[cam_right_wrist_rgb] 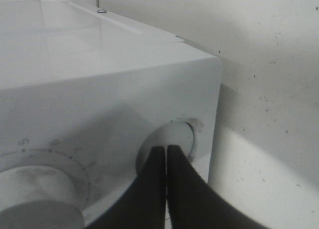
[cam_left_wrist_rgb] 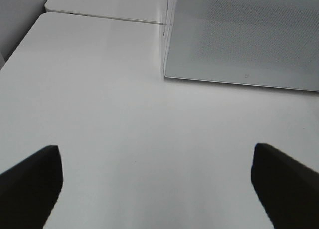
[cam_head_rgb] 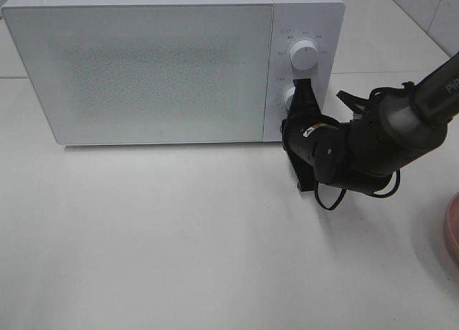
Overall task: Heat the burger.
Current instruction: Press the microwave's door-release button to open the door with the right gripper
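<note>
High view: shows a white microwave (cam_head_rgb: 143,64) on a pale tabletop (cam_head_rgb: 179,244), frosted door shut, tiled wall behind. Puts the right tool (cam_head_rgb: 301,90) against the lower dial (cam_head_rgb: 289,98), half covering it, below the upper dial (cam_head_rgb: 305,55). Cuts off a pink plate (cam_head_rgb: 453,229) at the edge.

Left wrist: catches the left tool (cam_left_wrist_rgb: 159,189) spread wide above the tabletop near the microwave's corner.

Right wrist: has the fingers (cam_right_wrist_rgb: 144,189) pressed together, tips touching the dial.

Burger unseen; cannot tell if behind the door.
</note>
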`<action>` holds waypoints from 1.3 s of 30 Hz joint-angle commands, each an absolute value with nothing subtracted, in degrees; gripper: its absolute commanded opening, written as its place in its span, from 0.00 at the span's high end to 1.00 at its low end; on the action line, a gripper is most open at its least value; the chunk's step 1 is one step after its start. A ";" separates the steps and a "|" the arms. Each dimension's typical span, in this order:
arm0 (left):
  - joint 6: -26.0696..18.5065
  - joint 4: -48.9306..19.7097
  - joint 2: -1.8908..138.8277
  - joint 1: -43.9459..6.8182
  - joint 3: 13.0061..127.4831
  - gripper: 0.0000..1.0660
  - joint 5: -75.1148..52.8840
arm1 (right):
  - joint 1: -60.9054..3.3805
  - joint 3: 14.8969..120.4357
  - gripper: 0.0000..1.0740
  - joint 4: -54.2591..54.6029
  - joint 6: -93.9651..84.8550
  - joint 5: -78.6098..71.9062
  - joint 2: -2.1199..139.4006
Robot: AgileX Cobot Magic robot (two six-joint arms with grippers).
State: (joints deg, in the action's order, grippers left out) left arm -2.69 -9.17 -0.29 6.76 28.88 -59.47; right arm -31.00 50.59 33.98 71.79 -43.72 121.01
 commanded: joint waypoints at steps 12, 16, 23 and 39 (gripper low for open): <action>-2.69 -9.17 -0.69 7.10 28.82 0.08 -59.07 | -30.65 51.51 1.00 32.20 70.36 -46.75 118.89; -2.69 -9.17 -0.69 7.10 28.82 0.08 -59.07 | -30.60 51.51 1.00 33.12 70.19 -47.27 118.89; -2.69 -9.17 -0.69 7.10 28.82 0.08 -59.07 | -30.60 52.71 1.00 33.63 68.70 -54.72 120.09; -2.69 -9.17 -0.69 7.10 28.82 0.08 -59.07 | -30.54 61.94 1.00 36.44 64.63 -66.98 124.73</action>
State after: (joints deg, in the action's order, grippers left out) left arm -2.69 -9.17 -0.29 6.76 28.88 -59.47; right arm -32.49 55.00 41.60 67.61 -49.79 125.48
